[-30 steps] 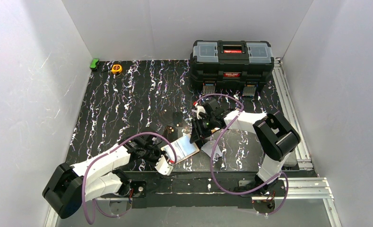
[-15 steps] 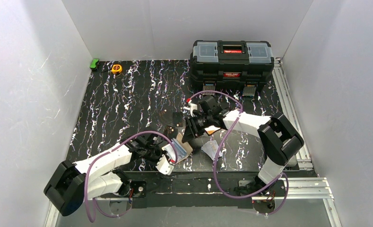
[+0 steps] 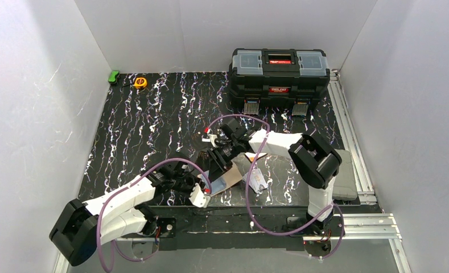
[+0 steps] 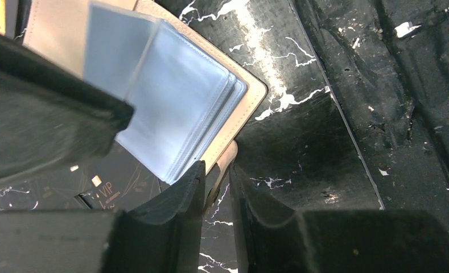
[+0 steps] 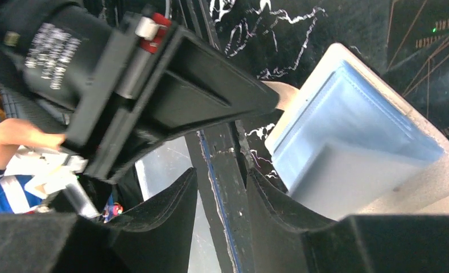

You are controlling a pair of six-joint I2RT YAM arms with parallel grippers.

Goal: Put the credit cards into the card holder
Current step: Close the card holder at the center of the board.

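- The black toolbox (image 3: 279, 71) is seen at the far edge of the table, well apart from the work. Its red label is too small to be read.
- The card holder (image 4: 176, 108) is laid open near the front edge, between the two grippers, with its clear sleeves fanned and no card seen inside.
- The left gripper (image 4: 216, 172) is set around the snap tab (image 4: 226, 156) with a narrow gap; whether the tab is pinched cannot be told.
- The right gripper (image 5: 222, 177) is held partly open beside the sleeves, with nothing between its fingers.
- The step in hand is judged to be opening and steadying the holder. Next, a card must be picked up and a sleeve kept parted.
- A silver-white card (image 3: 258, 181) lies just beside the holder; its print cannot be read.
- "VIP" is read on a black card (image 4: 114, 185) partly under the holder.
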